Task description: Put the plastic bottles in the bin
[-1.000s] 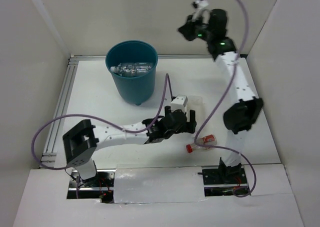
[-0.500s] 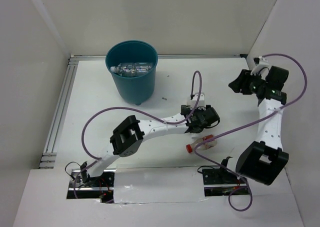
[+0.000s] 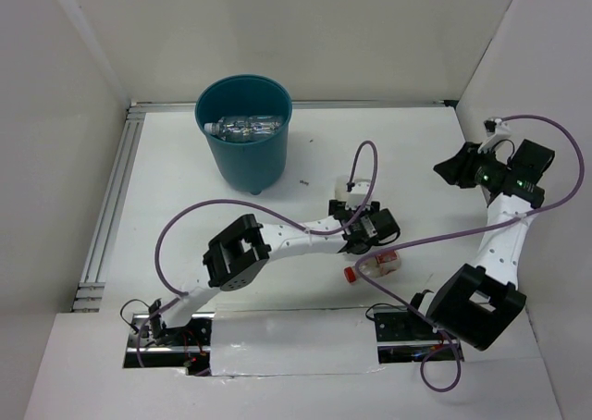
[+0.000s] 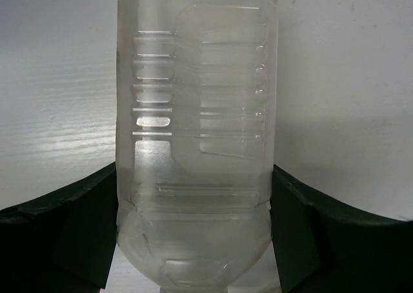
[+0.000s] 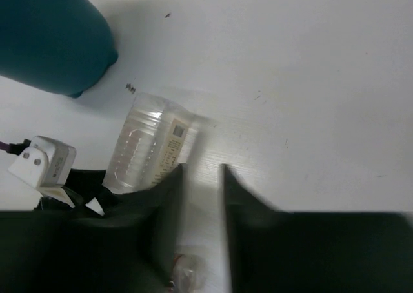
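Observation:
A clear ribbed bottle (image 4: 193,80) lies on the white table, and my left gripper (image 4: 193,173) is shut on its lower body, one black finger (image 4: 90,228) pressed against each side. The top view shows that gripper (image 3: 368,224) at mid-table, covering most of the bottle. Just in front of it lies a small bottle with a red cap and label (image 3: 375,265). The teal bin (image 3: 245,138) stands at the back left with clear bottles (image 3: 242,125) inside. My right gripper (image 3: 450,168) hangs high at the right, narrowly open and holding nothing (image 5: 203,170).
White walls close in the table on the left, back and right. A metal rail (image 3: 111,198) runs along the left edge. Purple cables loop over both arms. The left wrist camera (image 5: 40,162) sits beside the clear bottle (image 5: 151,148).
My right arm swung from near the back wall over to the right wall and lowered. My left arm came down to the clear bottle and settled around it.

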Available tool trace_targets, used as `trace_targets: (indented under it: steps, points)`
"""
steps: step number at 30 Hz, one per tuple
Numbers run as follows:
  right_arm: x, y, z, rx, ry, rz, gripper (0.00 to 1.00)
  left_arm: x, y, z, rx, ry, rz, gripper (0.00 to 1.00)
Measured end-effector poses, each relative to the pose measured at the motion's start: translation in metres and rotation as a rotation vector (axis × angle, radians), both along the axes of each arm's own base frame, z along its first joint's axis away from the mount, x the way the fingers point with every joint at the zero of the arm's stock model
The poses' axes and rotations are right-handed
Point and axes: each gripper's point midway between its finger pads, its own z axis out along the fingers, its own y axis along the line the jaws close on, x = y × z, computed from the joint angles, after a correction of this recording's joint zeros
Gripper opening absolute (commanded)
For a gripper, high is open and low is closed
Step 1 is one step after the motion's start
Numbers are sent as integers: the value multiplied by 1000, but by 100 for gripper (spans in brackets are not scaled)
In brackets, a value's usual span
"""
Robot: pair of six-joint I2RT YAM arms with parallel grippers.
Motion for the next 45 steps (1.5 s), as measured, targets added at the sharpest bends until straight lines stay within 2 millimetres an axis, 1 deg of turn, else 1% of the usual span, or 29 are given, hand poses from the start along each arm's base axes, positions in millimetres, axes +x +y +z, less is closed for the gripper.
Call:
trace_targets:
  steps: [1,2,3,5,7,8,9,10,13,14,16,17,18,19,20,21,23,24,27,28,29,30,32,33,35,36,37,41,45]
  points:
    - [-1,1,-2,-3,0,13,16,-1,5,2,6,-4,0,23]
    - [-2,3,-4,1,3,23,11,-3,13,3,37,-2,-16,11]
    - [-4,5,-7,3,9,35,11,-6,21,6,65,-5,-31,9]
    - [-8,9,-14,11,26,55,20,-9,33,18,108,-20,-76,3]
    - [-12,13,-21,18,39,78,40,-8,40,44,112,-64,-132,3]
    - [-14,14,-25,21,45,89,53,-6,43,68,92,-103,-159,3]
    - [-15,16,-29,26,54,98,58,-4,44,93,56,-148,-180,2]
    - [-17,17,-34,28,58,111,59,-1,46,120,13,-194,-196,2]
    - [-24,23,-51,42,89,141,61,5,64,224,-146,-371,-212,2]
    - [-26,24,-57,49,101,150,61,10,75,262,-207,-442,-198,2]
    - [-32,28,-67,57,121,174,63,18,101,323,-301,-563,-153,2]
    - [-35,29,-72,59,132,188,66,24,119,349,-334,-623,-116,2]
    - [-37,30,-77,53,137,206,68,30,135,367,-353,-672,-76,2]
    - [-40,32,-82,52,146,224,71,38,153,383,-367,-724,-25,3]
    - [-42,33,-86,50,153,243,72,48,169,392,-373,-759,26,3]
    - [-45,34,-93,42,161,271,74,58,186,394,-363,-784,79,5]
    - [-52,38,-104,41,185,327,77,81,215,386,-316,-797,173,5]
    - [-56,40,-109,41,198,353,80,94,228,378,-284,-791,217,5]
    - [-63,42,-118,7,223,410,81,130,260,346,-189,-754,327,6]
    - [-64,42,-119,-14,221,423,85,141,269,332,-147,-729,354,6]
    - [-64,40,-118,-32,218,431,87,141,271,327,-131,-716,358,10]
    - [-63,39,-117,-53,209,439,88,156,282,306,-78,-679,387,19]
    - [-61,35,-116,-94,194,446,93,167,292,282,-32,-625,407,33]
    - [-61,34,-115,-105,190,448,95,171,297,270,-16,-596,414,59]
    - [-61,33,-114,-124,182,451,100,178,302,256,7,-551,411,83]
    - [-61,33,-114,-132,180,454,100,180,304,254,11,-537,408,93]
    - [-62,33,-115,-139,179,461,100,182,304,253,15,-527,401,99]
    - [-62,37,-114,-184,155,515,100,183,293,264,-10,-533,355,99]
    - [-63,53,-113,-260,89,651,100,170,271,283,-49,-550,274,99]
